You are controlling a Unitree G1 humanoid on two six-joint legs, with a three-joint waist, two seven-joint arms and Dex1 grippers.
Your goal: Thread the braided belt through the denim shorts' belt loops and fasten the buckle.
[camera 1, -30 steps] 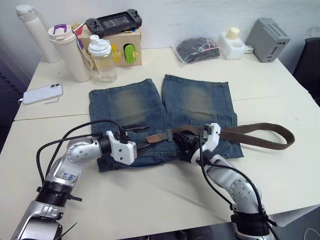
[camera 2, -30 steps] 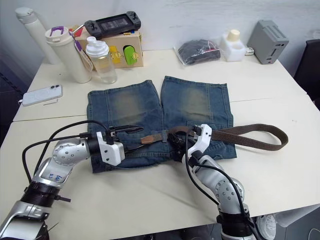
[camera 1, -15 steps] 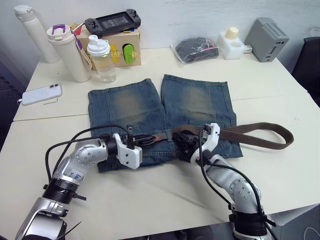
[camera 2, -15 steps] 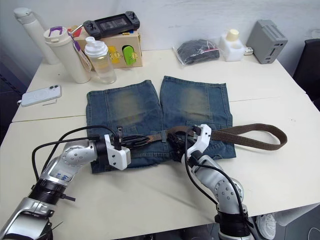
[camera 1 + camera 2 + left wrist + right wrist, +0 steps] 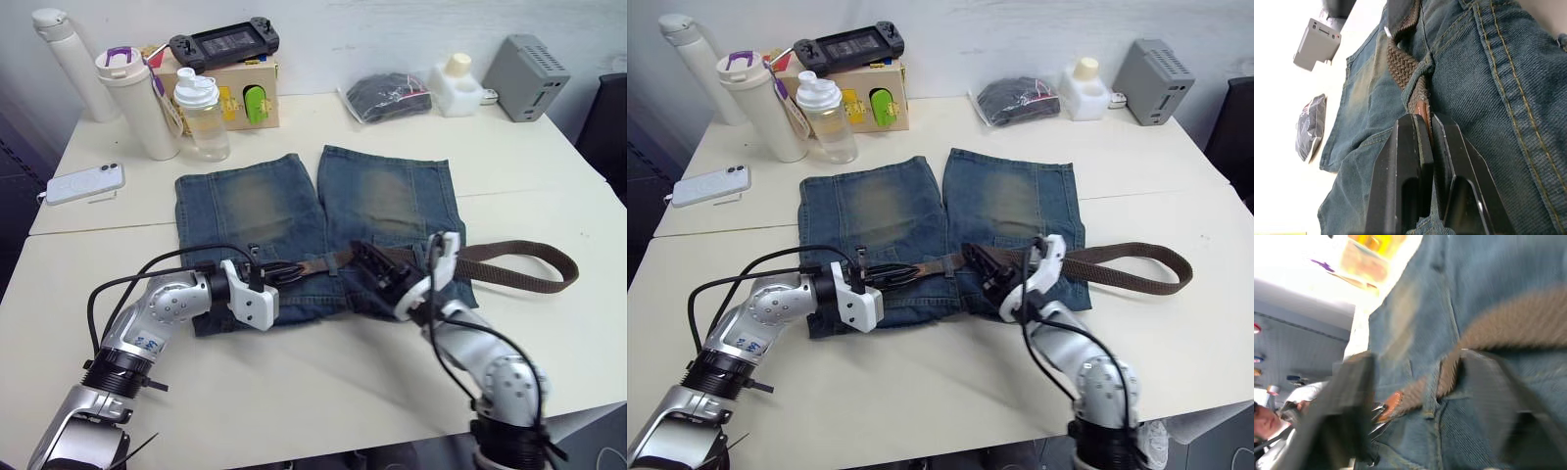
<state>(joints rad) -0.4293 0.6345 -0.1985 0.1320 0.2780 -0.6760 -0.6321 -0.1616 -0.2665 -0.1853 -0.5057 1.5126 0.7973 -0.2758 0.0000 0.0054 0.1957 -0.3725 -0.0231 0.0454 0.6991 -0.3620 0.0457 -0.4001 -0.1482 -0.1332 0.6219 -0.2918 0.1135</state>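
Left gripper (image 5: 1426, 128) pinching tan tip of braided belt (image 5: 509, 264) at waistband of denim shorts (image 5: 382, 201), just past a belt loop (image 5: 1420, 73). Right gripper (image 5: 377, 269) spread above waistband middle, off belt. Belt probably limp, light, grippy weave: best held at stiffer tip. Rest trails right of shorts.

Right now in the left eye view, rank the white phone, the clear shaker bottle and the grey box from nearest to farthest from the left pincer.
Measured from the left pincer, shut on the braided belt tip:
1. Clear shaker bottle, behind it and to the left at the table's far side.
2. White phone, off to the left edge.
3. Grey box, far back right corner.
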